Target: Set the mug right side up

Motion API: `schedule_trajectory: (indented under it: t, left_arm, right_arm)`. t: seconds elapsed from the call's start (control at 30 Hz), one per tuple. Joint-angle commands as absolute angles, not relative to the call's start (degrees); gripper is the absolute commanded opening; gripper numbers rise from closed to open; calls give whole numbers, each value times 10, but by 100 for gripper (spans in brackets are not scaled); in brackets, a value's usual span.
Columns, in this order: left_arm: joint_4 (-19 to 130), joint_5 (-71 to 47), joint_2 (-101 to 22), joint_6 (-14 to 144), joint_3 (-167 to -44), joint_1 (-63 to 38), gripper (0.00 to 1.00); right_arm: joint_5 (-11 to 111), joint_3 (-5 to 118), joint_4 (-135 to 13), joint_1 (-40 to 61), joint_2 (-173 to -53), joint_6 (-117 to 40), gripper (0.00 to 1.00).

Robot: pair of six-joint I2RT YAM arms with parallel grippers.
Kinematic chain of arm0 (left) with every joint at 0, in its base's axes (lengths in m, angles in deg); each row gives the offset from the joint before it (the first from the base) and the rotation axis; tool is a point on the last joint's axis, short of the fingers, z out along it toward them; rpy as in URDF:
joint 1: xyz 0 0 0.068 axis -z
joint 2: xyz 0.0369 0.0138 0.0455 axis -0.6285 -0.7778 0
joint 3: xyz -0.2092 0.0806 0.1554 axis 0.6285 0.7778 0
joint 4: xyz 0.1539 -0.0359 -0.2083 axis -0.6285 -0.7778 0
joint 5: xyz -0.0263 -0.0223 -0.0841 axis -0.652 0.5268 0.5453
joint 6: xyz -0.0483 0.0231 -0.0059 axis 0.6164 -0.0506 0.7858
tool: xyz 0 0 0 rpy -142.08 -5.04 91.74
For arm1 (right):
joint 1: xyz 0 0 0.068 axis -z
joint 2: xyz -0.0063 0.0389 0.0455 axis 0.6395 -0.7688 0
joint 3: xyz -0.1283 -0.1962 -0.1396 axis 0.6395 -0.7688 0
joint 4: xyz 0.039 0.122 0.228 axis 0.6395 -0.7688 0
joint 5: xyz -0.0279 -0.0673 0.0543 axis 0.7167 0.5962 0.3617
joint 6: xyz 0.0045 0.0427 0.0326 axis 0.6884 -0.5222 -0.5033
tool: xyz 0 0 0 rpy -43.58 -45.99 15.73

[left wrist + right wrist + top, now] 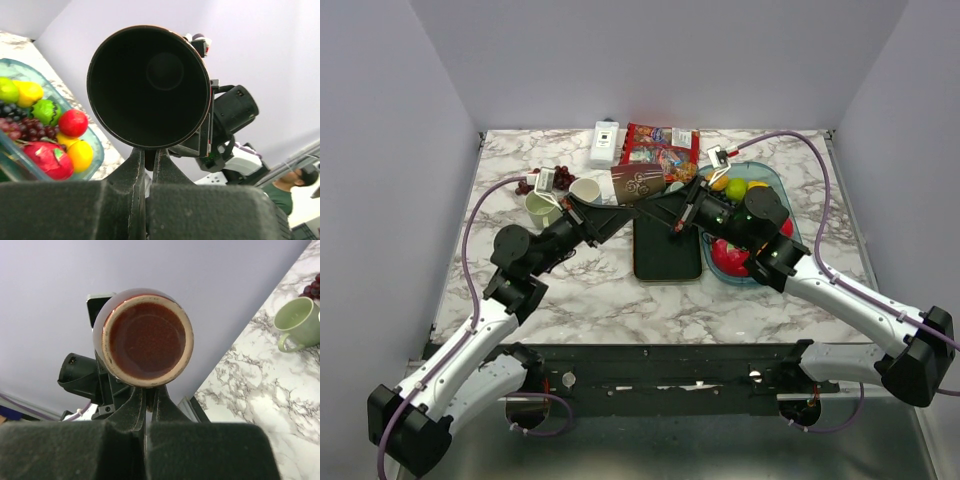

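At the near table edge, both arms angled inward to meet over the middle of the marble table (590, 300). Under the wrists, flat on the marble: black slab (667, 255), tablet-like.

Just beyond: left gripper (148, 156), jaws drawn almost together, pinching the handle of the brown mug (148, 85). Opposite: right gripper (149, 394), jaws equally narrow, pinching the same handle. Mug aloft, lying on its side, clear of the table, mouth toward the left wrist, base toward the right. Handle hardly made out in any view.

Handling, as judged: glazed ceramic, stiff, weighty for such thin handle grips, slick on the glaze, apt to chip or break if dropped on stone. Prone to swing about a single pinch; better held by both while tipping base-down. Handle probably the surer purchase.

Right of the mug: clear tray (96, 152) of fruit. Left: green mug (297, 320), white cup (586, 188), grapes (560, 175). Farthest back: white box (605, 142), snack packet (660, 148).
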State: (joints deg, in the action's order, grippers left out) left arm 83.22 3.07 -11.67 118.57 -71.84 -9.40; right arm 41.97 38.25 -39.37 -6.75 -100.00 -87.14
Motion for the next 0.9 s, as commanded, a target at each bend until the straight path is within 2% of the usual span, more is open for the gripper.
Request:
schedule_trajectory:
  t: [0.0,0.03,0.07,0.1,0.17,0.33,0.37,0.63,0.73,0.87]
  left_arm:
    - [764,-31,-105,1088,-738,-96,0]
    - [754,-42,-102,1081,-742,-95,0]
    - [732,-48,-99,1070,-744,-96,0]
    - [716,-55,-97,1050,-749,-96,0]
    - [661,-79,-90,1018,-767,-97,0]
    - [516,-160,-82,880,-840,-101,0]
    - [477,-180,-82,866,-848,-102,0]
    - [309,-415,-125,785,-902,-119,0]
    - [277,-458,-162,763,-921,-159,0]
    - [244,-452,-209,775,-950,-247,0]
  right_arm:
    - [427,382,-450,-76,-990,-851,17]
    - [431,383,-455,-76,-989,-848,26]
    - [435,386,-462,-77,-988,-841,48]
    - [439,385,-474,-76,-986,-836,56]
    - [449,381,-489,-76,-981,-820,70]
    - [479,325,-523,-76,-923,-811,90]
    - [486,314,-528,-76,-913,-806,98]
    - [550,243,-644,-76,-840,-782,100]
    - [564,230,-663,-76,-830,-786,100]
    - [556,221,-682,-76,-826,-789,100]
